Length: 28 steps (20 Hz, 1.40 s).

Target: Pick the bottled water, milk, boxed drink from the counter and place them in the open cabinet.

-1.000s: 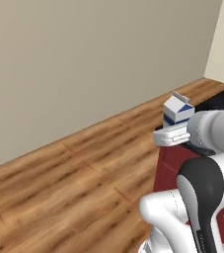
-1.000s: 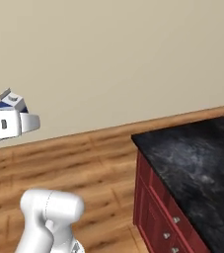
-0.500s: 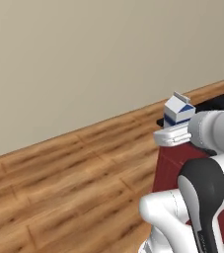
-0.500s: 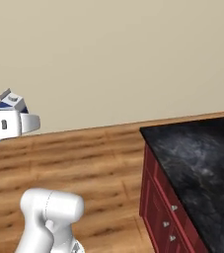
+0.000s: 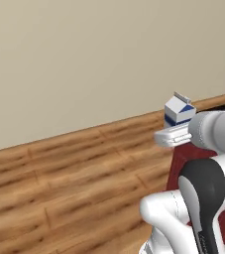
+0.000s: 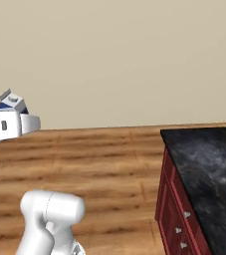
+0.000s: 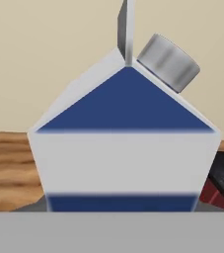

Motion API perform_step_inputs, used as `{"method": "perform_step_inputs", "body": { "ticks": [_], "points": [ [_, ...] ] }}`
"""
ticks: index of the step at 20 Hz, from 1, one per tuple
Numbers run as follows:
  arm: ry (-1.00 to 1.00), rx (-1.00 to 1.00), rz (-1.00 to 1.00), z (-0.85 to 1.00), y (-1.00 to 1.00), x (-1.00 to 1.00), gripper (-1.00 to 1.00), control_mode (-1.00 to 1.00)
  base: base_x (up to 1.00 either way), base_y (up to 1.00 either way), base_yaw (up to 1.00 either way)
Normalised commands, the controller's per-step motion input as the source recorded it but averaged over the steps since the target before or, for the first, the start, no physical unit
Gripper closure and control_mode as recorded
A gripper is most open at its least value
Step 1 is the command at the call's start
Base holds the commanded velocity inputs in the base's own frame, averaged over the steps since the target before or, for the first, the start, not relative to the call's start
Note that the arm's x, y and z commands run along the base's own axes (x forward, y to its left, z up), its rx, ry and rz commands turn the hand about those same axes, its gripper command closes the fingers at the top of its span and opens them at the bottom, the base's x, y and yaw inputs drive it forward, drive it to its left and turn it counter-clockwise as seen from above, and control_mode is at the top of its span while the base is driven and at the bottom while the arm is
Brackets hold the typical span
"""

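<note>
Up above the wooden floor, the gripper grasped the milk, left of the red cabinet base. Rightward, the counter showed its black top. Close up, the carton's grey cap appeared.

The whole scene has slid sideways across both base views, so the base has moved, not the things. In the right base view the counter now lies further right, with more wooden floor before it. The milk sits in the gripper as before.
</note>
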Motion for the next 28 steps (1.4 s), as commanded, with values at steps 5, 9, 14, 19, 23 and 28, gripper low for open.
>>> {"method": "perform_step_inputs", "body": {
  "ticks": [5,9,14,19,23,28],
  "points": [
    [0.0,0.0,0.0,0.0,0.0,0.0,1.0,1.0,-0.29,0.0,0.33],
    [0.0,0.0,0.0,0.0,0.0,0.0,1.0,1.0,-0.34,0.0,0.29],
    [0.0,0.0,0.0,0.0,0.0,0.0,1.0,1.0,-0.42,0.0,0.26],
    [0.0,0.0,0.0,0.0,0.0,0.0,1.0,1.0,-0.37,0.0,0.26],
    [0.0,0.0,0.0,0.0,0.0,0.0,1.0,1.0,-0.15,0.01,0.32],
    [0.0,0.0,0.0,0.0,0.0,0.0,1.0,1.0,-0.03,0.1,0.33]
  ]
}}
